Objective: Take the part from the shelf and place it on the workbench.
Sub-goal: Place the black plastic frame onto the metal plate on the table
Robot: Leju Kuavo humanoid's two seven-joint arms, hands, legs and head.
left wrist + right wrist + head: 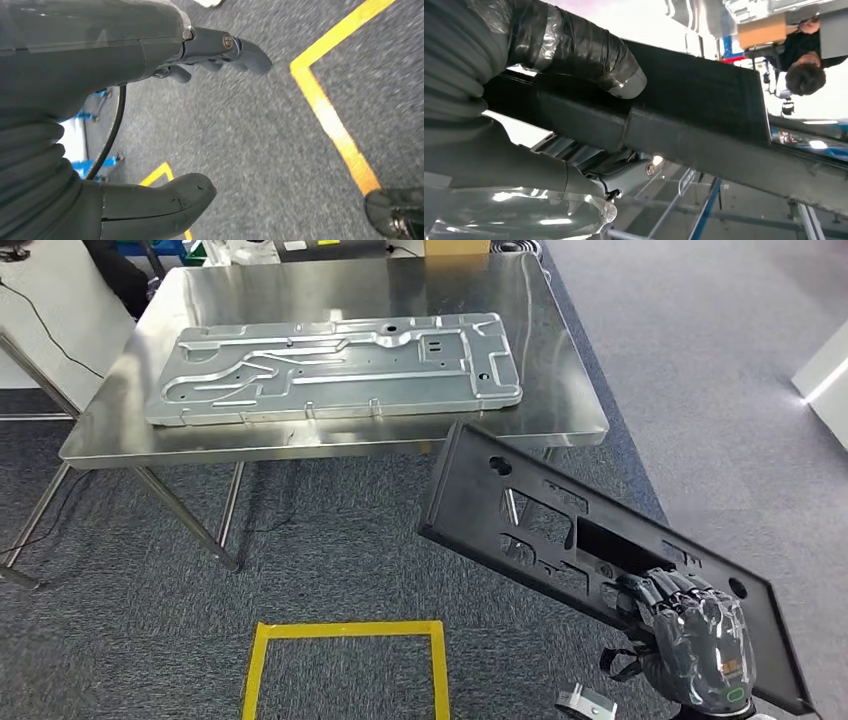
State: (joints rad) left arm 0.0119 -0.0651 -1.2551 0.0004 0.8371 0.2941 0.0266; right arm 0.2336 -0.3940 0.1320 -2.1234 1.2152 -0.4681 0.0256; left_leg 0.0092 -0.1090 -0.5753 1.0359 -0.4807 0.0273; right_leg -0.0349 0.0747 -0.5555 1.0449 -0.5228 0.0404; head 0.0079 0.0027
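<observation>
Your right hand (697,640) grips the black part (560,530) at its near end, fingers wrapped over the edge; in the right wrist view the thumb (589,55) presses on the panel's face (704,100). From the hand, the part reaches up and away toward the workbench (560,425), tilted, its far corner just in front of the bench's near edge and held in the air, not resting on it. Beyond that, on the bench top, lies a long silver plate (335,370). Your left hand (150,125) hangs over grey carpet with nothing in it, fingers (235,50) apart from the thumb. Yellow tape (345,660) marks a square on the floor to the left of your right hand
</observation>
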